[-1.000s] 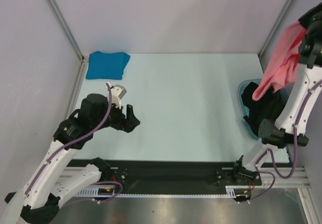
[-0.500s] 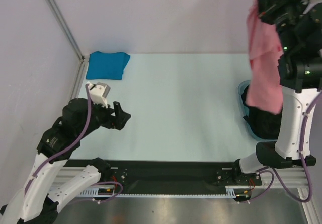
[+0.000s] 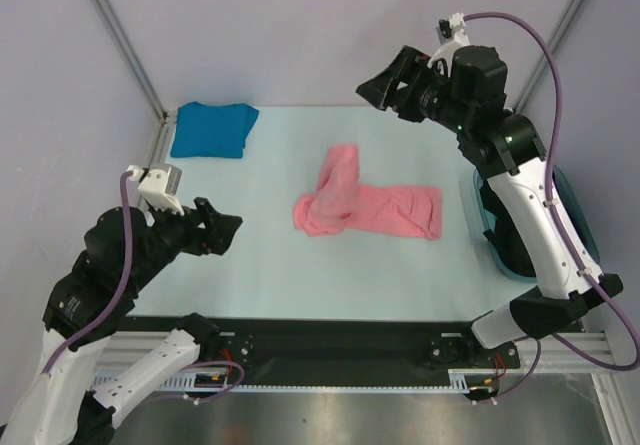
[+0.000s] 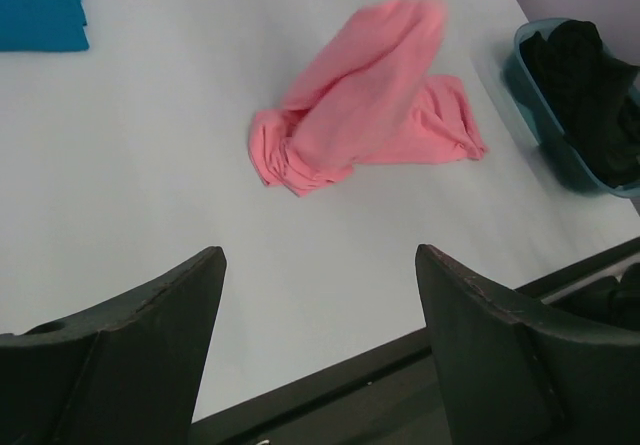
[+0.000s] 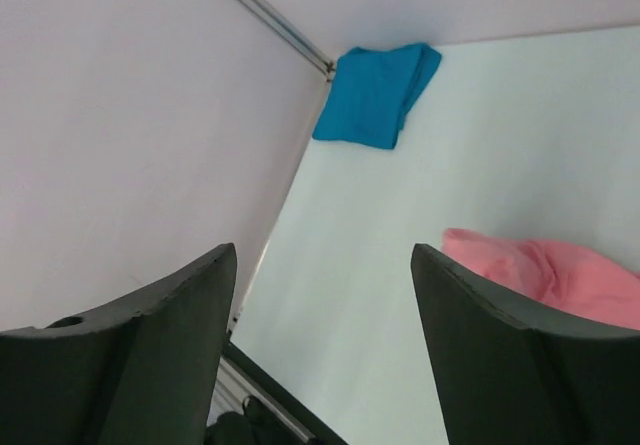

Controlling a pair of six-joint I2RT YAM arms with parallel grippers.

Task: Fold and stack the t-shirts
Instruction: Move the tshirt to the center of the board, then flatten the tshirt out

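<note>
A salmon pink t-shirt (image 3: 365,205) lies crumpled in the middle of the table, also seen in the left wrist view (image 4: 365,130) and at the right edge of the right wrist view (image 5: 560,280). A teal-blue t-shirt (image 3: 212,129) lies folded at the far left corner (image 5: 377,95) (image 4: 40,10). My right gripper (image 3: 385,85) hangs open high above the far side of the table, nothing between its fingers. My left gripper (image 3: 222,230) stands open over the near left of the table, apart from the pink shirt.
A translucent teal tub (image 3: 495,227) with dark clothing (image 4: 590,95) in it stands at the right edge of the table, under the right arm. Metal frame posts (image 3: 120,40) and walls close in the left, right and far sides.
The right gripper swung from the right edge toward the far middle and opened, letting go of the pink shirt, which now lies on the table. The left gripper rose and shifted slightly left.
</note>
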